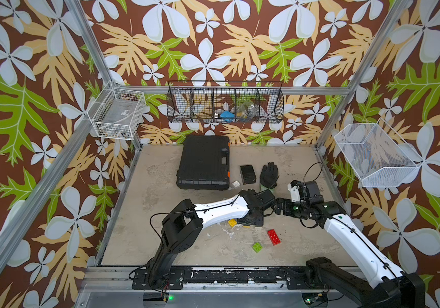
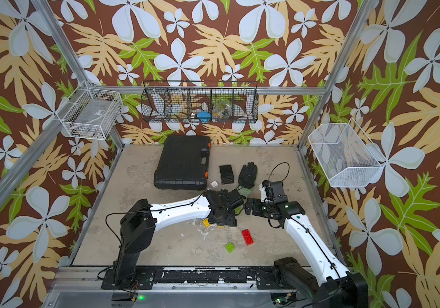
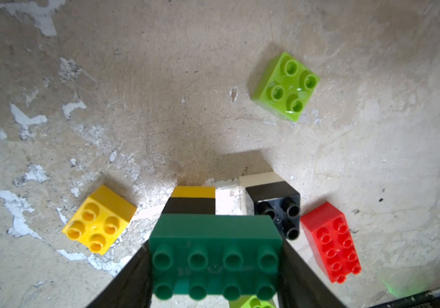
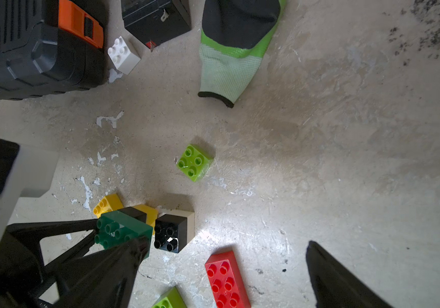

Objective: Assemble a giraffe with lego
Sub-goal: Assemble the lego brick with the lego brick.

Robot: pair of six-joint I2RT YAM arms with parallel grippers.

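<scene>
My left gripper (image 3: 214,249) is shut on the long dark green brick (image 3: 214,256), one finger on each short end. One end of that brick lies over a yellow-and-black stack (image 3: 190,202). I cannot tell whether they are pressed together. A white-and-black stack (image 3: 272,202) stands right beside it, studs bare. Loose on the floor are a yellow brick (image 1: 231,222), a red brick (image 1: 273,236), a lime brick (image 1: 257,247) and a second lime brick (image 4: 194,162). A white brick (image 4: 123,54) lies by the case. My right gripper (image 4: 228,242) is open and empty above the red brick (image 4: 226,280).
A black case (image 1: 204,162) lies at the back of the floor. To its right are a small black box (image 1: 248,174) and a black-and-green glove (image 1: 269,174). Wire baskets (image 1: 225,102) hang on the walls. Both wrists nearly meet over the bricks.
</scene>
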